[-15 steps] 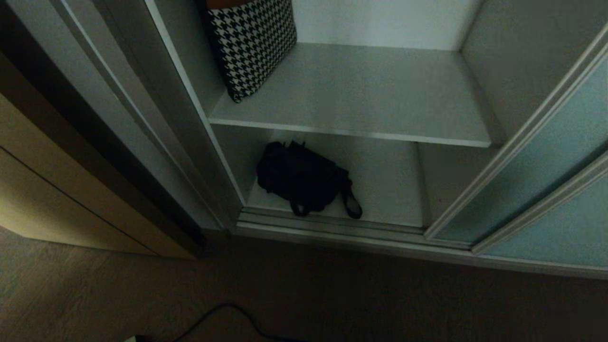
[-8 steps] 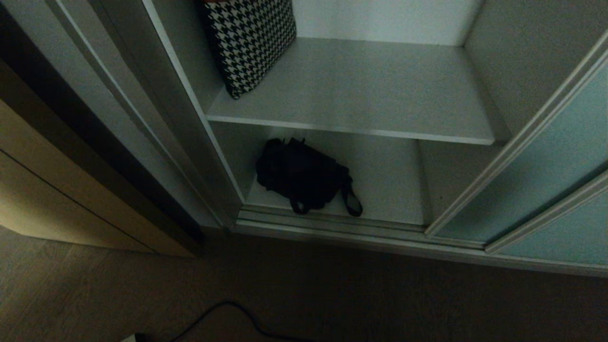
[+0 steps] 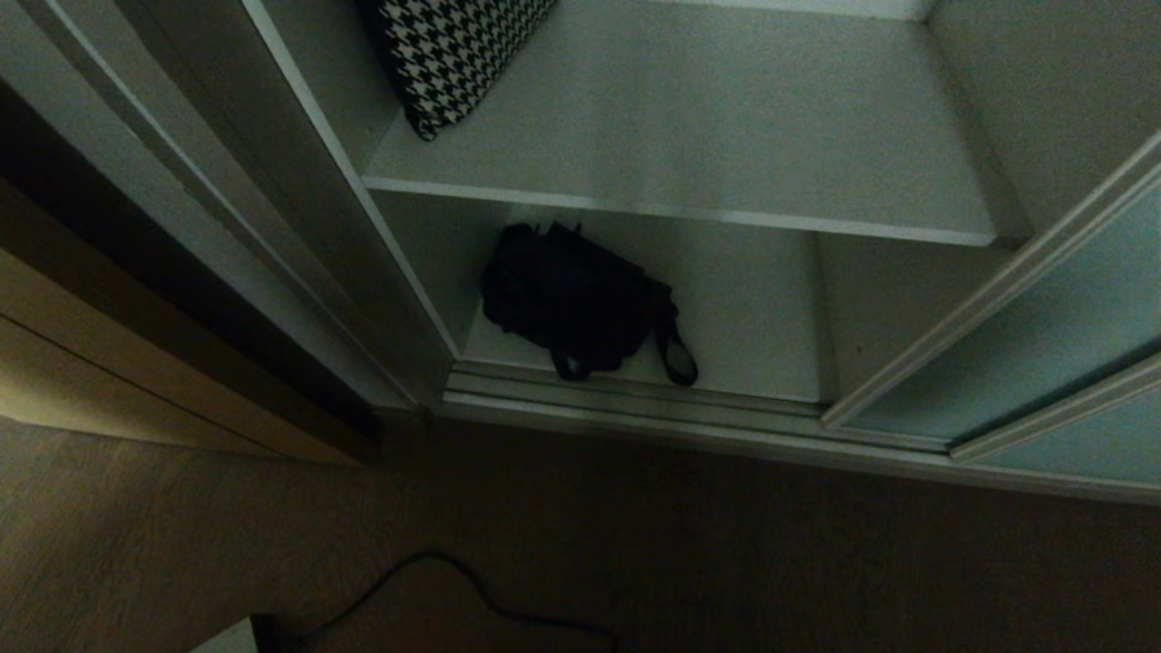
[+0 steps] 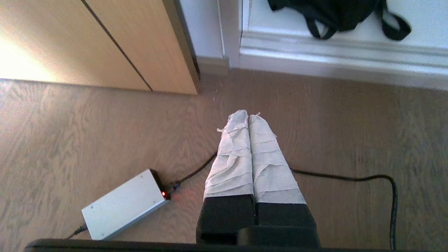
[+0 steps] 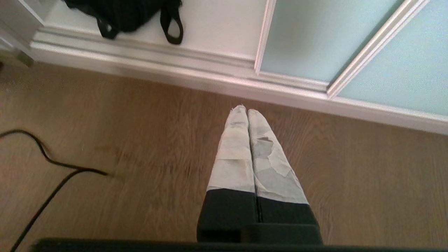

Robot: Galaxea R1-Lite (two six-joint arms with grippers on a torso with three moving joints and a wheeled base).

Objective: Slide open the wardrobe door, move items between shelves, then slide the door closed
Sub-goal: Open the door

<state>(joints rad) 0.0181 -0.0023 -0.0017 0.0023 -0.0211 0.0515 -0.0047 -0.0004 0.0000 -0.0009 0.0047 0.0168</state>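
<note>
At centre of the head view: black bag, slumped on the bottom shelf toward its left side, straps trailing to the front lip beside the door track. Upper middle: higher shelf, mostly bare, a houndstooth cushion leaning at its left end. Right edge: sliding wardrobe door, drawn aside, compartment open. Neither arm shows here.

Left wrist view: left gripper at frame centre, taped fingers pressed together, holding nothing, above the wooden floor; bag at the upper right; a silver power box and cable lower down.

Right wrist view: right gripper at centre, fingers likewise pressed together and empty; door panels upper right, bag upper left.

Step judged in hand: approach to the bag. Advice: spread the fingers before reaching in, take the bunched body or a strap near its root, lift well above the shelf edge, keep clear of the floor cable.
</note>
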